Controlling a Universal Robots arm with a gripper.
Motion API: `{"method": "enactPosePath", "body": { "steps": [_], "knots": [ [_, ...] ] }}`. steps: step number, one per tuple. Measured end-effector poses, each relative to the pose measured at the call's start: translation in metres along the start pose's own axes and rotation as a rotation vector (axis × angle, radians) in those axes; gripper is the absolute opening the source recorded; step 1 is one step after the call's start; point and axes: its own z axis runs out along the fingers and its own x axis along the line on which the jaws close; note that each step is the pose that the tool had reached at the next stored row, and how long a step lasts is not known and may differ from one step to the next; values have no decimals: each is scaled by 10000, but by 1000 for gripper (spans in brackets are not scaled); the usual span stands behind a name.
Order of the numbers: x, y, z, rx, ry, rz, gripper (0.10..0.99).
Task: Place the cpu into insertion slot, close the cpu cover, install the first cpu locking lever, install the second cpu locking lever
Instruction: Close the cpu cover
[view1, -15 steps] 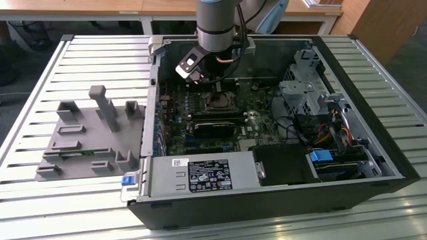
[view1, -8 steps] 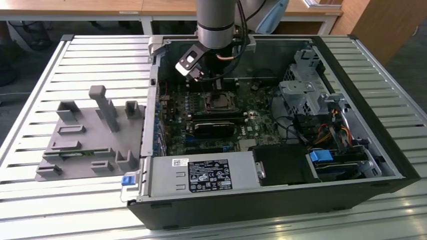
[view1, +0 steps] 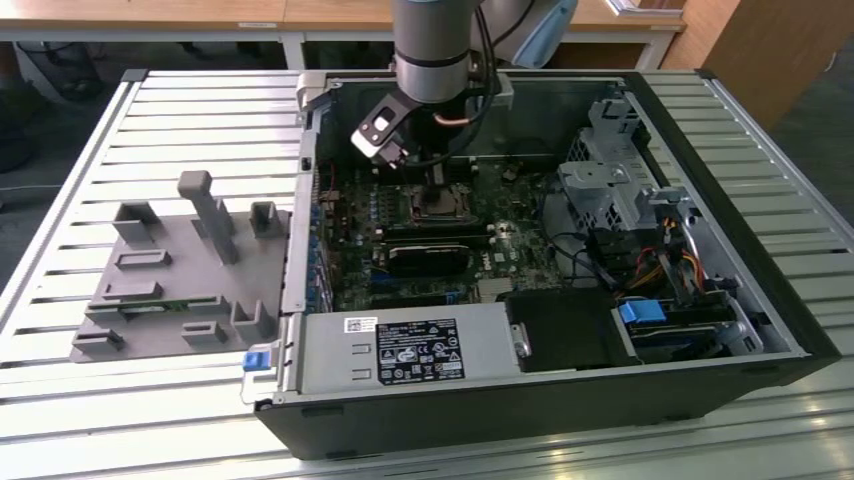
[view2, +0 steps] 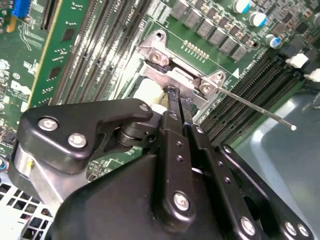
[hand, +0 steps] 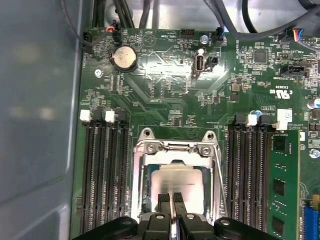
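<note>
First wrist view showed us the cpu (hand: 172, 181) lying face up inside the insertion slot (hand: 147, 180). The gripper (hand: 172, 201) hung just above it with its fingers drawn almost together, only a thin pale sliver between them. We could not tell whether they pinched anything. The cpu cover (hand: 175, 148) seemed to lie around the chip.

We judged the cpu to be light, stiff and thin, with a smooth metal face and a delicate underside, so two opposite edges were the safer place to hold it.

Memory slots (hand: 107, 170) ran on both sides of the insertion slot, and a thin locking lever (view2: 257, 107) stood free beside it. The motherboard (hand: 165, 85) around the slot was crowded, and the case walls (view1: 534, 425) left little room.
</note>
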Motion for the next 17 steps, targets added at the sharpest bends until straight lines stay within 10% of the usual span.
{"method": "enactPosePath", "body": {
  "steps": [17],
  "knots": [
    [69, -2, 77, 11, -14, -1, 169]
  ]
}}
